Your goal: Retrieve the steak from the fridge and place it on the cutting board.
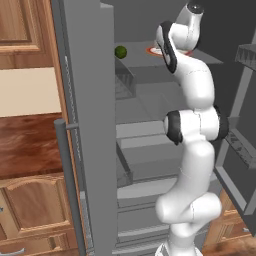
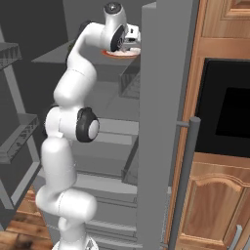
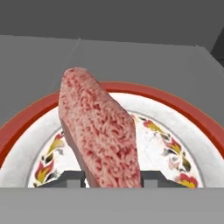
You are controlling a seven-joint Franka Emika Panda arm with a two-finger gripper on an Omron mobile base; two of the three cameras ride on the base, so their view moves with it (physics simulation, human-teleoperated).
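Fingers: 2 small dark finger tips [image 3: 70,178] stand one at each side of the near end of the steak, pressed against it; gripper [image 3: 111,178] is clamped on the meat.
Steak: flat slab of raw pink meat with white streaks [image 3: 98,131], tilted up on edge in the hand view, its far end rising over the plate.
Plate: round white plate with an orange-red rim and flame-like painted marks [image 3: 175,131], directly under the steak, on a grey upper shelf.
Fridge: tall grey refrigerator [image 1: 90,125] with its doors open, grey shelves and drawers inside, long vertical grey bar handle [image 1: 70,185].
Fruit: small dark green round fruit [image 1: 120,51] on the same shelf, left of the plate and apart from it.
Arm: white arm with dark joints [image 2: 73,122] reaches up into the upper shelf.
Surroundings: brown wooden cabinets [image 1: 30,205] beside the fridge.
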